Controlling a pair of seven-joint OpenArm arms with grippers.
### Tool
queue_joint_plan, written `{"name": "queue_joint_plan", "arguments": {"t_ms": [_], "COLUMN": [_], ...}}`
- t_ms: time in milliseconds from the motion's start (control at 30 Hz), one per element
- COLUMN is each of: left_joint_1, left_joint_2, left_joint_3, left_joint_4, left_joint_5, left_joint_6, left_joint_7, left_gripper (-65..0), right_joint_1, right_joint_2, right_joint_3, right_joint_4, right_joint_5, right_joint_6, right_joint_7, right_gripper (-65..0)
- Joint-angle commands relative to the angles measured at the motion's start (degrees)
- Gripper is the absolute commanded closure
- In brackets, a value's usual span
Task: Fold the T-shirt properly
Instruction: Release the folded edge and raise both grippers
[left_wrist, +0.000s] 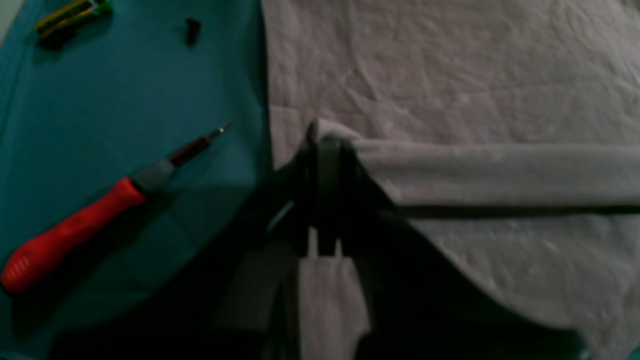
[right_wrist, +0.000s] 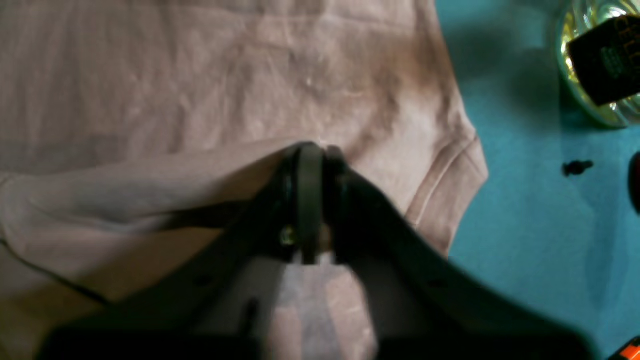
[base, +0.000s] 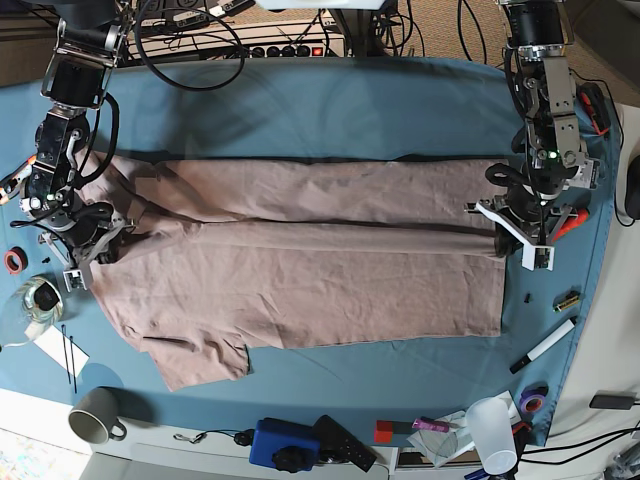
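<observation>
The mauve T-shirt (base: 300, 285) lies spread across the blue table cloth (base: 330, 110), with its far long edge folded over toward the middle. My left gripper (left_wrist: 327, 142) is shut on the folded hem edge of the T-shirt (left_wrist: 450, 75); in the base view it (base: 500, 220) is at the shirt's right end. My right gripper (right_wrist: 312, 150) is shut on a fold of the T-shirt (right_wrist: 150, 75) near a sleeve (right_wrist: 450, 185); in the base view it (base: 105, 235) is at the shirt's left end. Both hold the fold raised well over the table.
A red-handled screwdriver (left_wrist: 75, 225), a yellow-green battery (left_wrist: 72, 15) and a small black screw (left_wrist: 192, 30) lie right of the hem. A glass jar (right_wrist: 600, 65) stands beside the sleeve. A mug (base: 95, 415), blue box (base: 285, 440), cup (base: 490, 430) and marker (base: 545, 345) line the front edge.
</observation>
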Motion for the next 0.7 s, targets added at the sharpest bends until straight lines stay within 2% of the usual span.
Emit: {"name": "queue_joint_plan", "arguments": {"t_ms": [0, 100, 167, 233, 367, 533, 667], "left_joint_1": [-0.8, -0.8, -0.8, -0.8, -0.8, -0.7, 1.2], "left_joint_2": [-0.7, -0.7, -0.6, -0.7, -0.6, -0.6, -0.6], "left_joint_3": [-0.2, -0.2, -0.2, -0.2, -0.2, -0.2, -0.2], "left_joint_4": [0.8, 0.8, 0.9, 0.9, 1.5, 6.5, 12.0], "left_joint_5": [-0.1, -0.1, -0.1, 0.0, 0.1, 0.1, 0.1], "left_joint_6": [-0.9, -2.3, -2.2, -2.1, -2.2, -2.1, -0.1], "left_joint_7": [-1.6, -1.6, -1.6, -1.6, -1.2, 7.0, 8.9], "left_gripper": [-5.8, -16.7, -19.2, -19.2, -19.2, -19.2, -19.2], "right_joint_1": [1.6, 2.4, 3.4, 4.7, 7.5, 8.0, 7.6], "right_joint_2": [1.2, 1.2, 1.3, 1.3, 1.3, 1.3, 1.3], "right_joint_3": [0.3, 0.3, 0.3, 0.5, 2.1, 6.4, 11.2], "right_joint_4": [0.8, 0.9, 0.9, 1.0, 3.3, 8.6, 9.0], "right_joint_5": [0.1, 0.2, 0.2, 0.9, 6.6, 10.3, 11.7], "right_joint_6": [-0.3, -0.3, -0.3, -0.3, -0.3, -0.2, -0.2], "right_joint_7": [1.9, 1.8, 1.2, -1.1, -8.0, -13.7, -18.2], "right_gripper": [-12.6, -16.4, -16.4, -16.4, -16.4, -16.4, -16.4]}}
